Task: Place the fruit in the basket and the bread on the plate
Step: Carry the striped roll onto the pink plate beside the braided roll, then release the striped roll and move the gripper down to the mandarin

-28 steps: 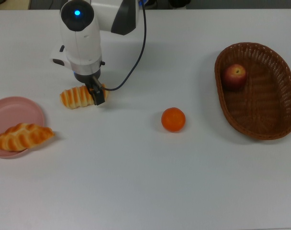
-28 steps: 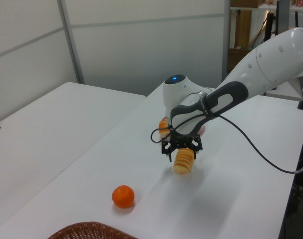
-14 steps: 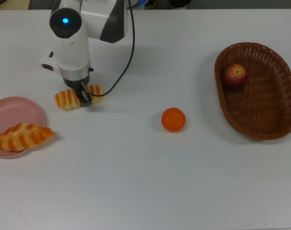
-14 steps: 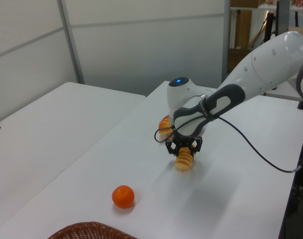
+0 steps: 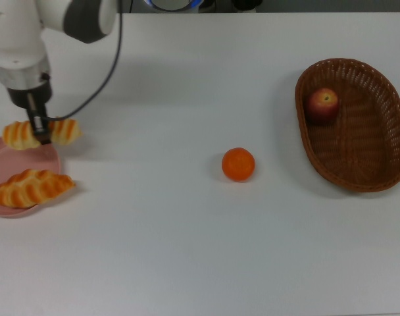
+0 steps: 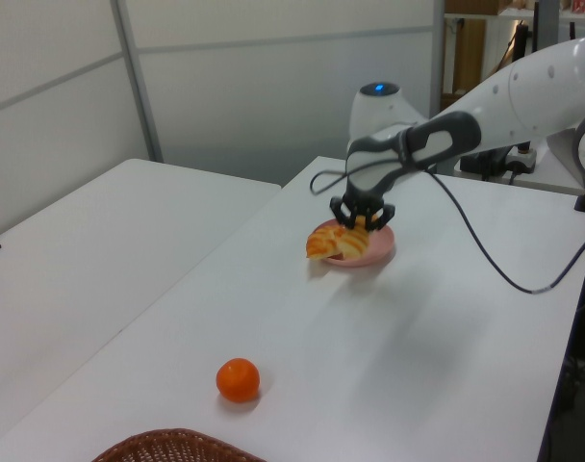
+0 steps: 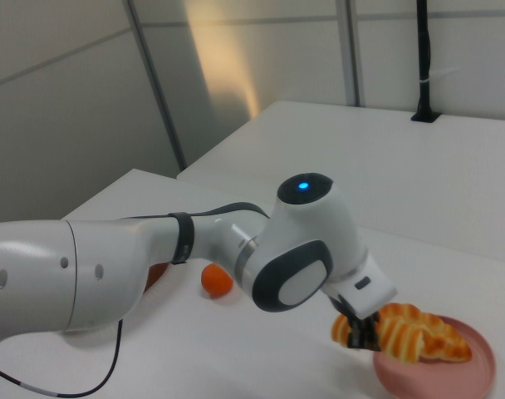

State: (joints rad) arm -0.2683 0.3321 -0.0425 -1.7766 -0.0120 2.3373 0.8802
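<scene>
White matte tabletop (image 5: pixel 187 250), grey wall panels behind. From the top view's left: round pale pink shallow plate (image 5: pixel 2 155) with glossy braided golden loaf (image 5: pixel 30 187) lying on it; gripper (image 5: pixel 39 135) clamped mid-length on the ridged, pale-striped finger roll (image 5: pixel 63 131), whose long axis runs across the top view, over the plate's upper rim. Plate centre lies just below the claw. Next, bright orange citrus (image 5: pixel 238 164) on bare table, well apart from the oval brown wicker basket (image 5: pixel 377 164) holding the dark red apple (image 5: pixel 322 104).
</scene>
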